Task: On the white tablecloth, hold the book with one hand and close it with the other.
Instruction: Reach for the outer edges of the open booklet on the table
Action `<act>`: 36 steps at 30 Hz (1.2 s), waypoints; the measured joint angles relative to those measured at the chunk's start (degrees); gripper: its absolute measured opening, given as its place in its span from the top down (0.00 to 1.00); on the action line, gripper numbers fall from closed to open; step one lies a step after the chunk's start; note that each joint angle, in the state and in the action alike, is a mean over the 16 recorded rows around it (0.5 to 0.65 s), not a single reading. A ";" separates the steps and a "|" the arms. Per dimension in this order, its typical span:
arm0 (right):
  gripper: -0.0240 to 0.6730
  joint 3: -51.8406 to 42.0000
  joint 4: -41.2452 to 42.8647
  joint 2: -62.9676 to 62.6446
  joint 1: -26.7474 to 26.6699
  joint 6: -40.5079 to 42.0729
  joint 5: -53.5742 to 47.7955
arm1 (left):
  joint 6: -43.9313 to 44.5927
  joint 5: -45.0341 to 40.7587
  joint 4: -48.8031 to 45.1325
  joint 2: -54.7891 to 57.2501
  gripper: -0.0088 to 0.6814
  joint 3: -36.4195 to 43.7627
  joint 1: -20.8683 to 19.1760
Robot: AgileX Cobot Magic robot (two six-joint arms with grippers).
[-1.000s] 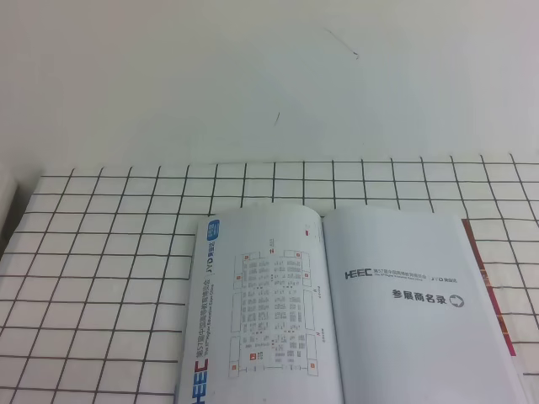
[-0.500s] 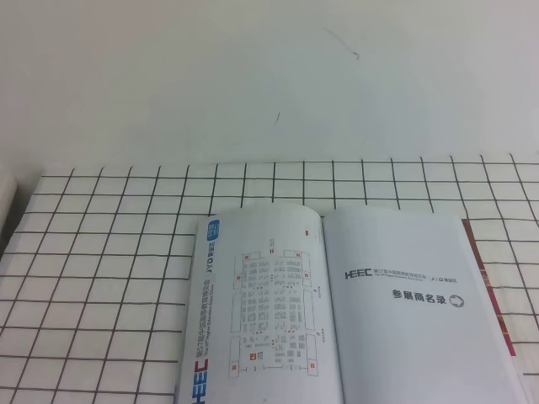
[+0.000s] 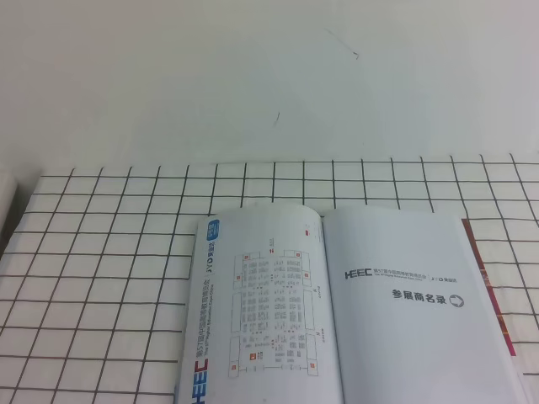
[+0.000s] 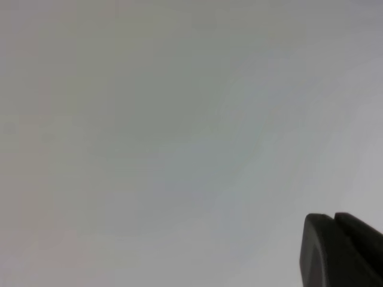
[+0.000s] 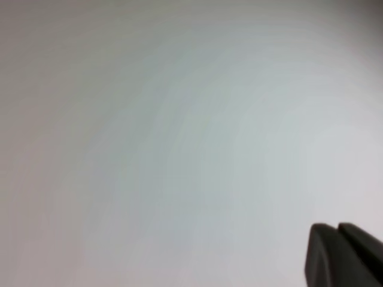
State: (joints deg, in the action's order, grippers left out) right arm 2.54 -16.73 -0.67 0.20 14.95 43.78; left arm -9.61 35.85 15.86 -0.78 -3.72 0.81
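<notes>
Lying open on the white tablecloth, the book risks sliding if closed unpinned; neither gripper's opening can be told from the wrist views.

Smooth matt white paper pages on the book, thin woven-looking white tablecloth with fine black grid, matt plain wall faintly scuffed, matt black plastic gripper tips

The book is laid open on the white tablecloth, near and right of centre (the wall stands behind).
</notes>
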 joint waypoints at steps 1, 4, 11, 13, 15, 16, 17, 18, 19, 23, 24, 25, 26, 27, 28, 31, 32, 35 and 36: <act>0.97 1.30 0.01 0.03 0.00 -1.66 0.47 | -1.57 0.14 -0.55 0.04 0.99 -1.57 0.00; 0.97 6.51 0.04 0.60 0.00 -5.78 -0.30 | -4.86 -1.62 -2.66 0.53 0.99 -7.45 -0.03; 0.97 24.17 0.27 6.78 0.00 -10.27 -16.54 | -6.78 -19.00 -8.20 4.98 0.99 -25.65 -0.09; 0.97 29.40 0.36 10.11 -0.01 -10.75 -23.59 | -6.76 -25.96 -9.51 7.23 0.99 -30.49 -0.11; 0.97 33.95 0.45 14.03 -0.08 -10.82 -30.85 | -6.72 -33.22 -10.46 9.93 0.99 -34.47 -0.13; 0.97 35.96 0.50 16.17 -0.15 -10.72 -34.44 | -6.71 -36.88 -10.80 11.43 0.99 -36.08 -0.13; 0.97 37.74 0.55 18.37 -0.25 -10.52 -37.97 | -6.70 -40.56 -11.07 13.00 0.99 -37.43 -0.14; 0.97 39.31 0.59 20.60 -0.36 -10.26 -41.38 | -6.69 -44.20 -11.27 14.59 0.99 -38.53 -0.14; 0.97 40.65 0.64 22.81 -0.48 -9.94 -44.72 | -6.68 -47.82 -11.44 16.22 0.99 -39.42 -0.14; 0.97 44.06 0.47 31.02 -1.00 -8.71 -56.70 | -6.81 -60.95 -11.41 22.72 0.99 -40.71 -0.14; 0.97 44.46 0.26 32.85 -1.16 -8.42 -59.30 | -6.88 -63.73 -11.09 24.29 0.99 -40.54 -0.14; 0.97 44.68 -0.05 34.56 -1.36 -8.05 -61.71 | -6.95 -66.24 -10.58 25.80 0.99 -40.15 -0.15; 0.97 44.75 -0.44 36.16 -1.57 -7.52 -63.91 | -6.99 -68.41 -9.90 27.28 0.99 -39.59 -0.15; 0.97 44.70 -0.89 37.63 -1.81 -6.82 -65.84 | -7.01 -70.29 -9.07 28.71 0.99 -38.88 -0.15; 0.97 44.57 -1.43 39.00 -2.06 -5.89 -67.63 | -6.94 -71.92 -8.08 30.14 0.99 -38.04 -0.15; 0.97 44.08 -3.67 42.68 -2.78 -1.98 -72.19 | -5.92 -74.74 -4.45 34.19 0.99 -35.12 -0.16; 0.97 43.92 -4.69 43.84 -2.97 -0.33 -73.51 | -5.27 -75.06 -3.01 35.51 0.99 -34.08 -0.16; 0.97 43.48 -8.67 47.36 -3.50 5.80 -77.07 | -2.35 -74.63 2.06 39.52 0.99 -31.09 -0.17; 0.97 43.34 -10.28 48.58 -3.71 8.18 -78.17 | -0.99 -74.14 4.07 40.88 0.99 -30.18 -0.17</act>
State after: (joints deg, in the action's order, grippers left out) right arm 45.89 -27.00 47.91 -3.51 23.13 -34.39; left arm -10.60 -38.29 19.93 40.10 -33.90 0.64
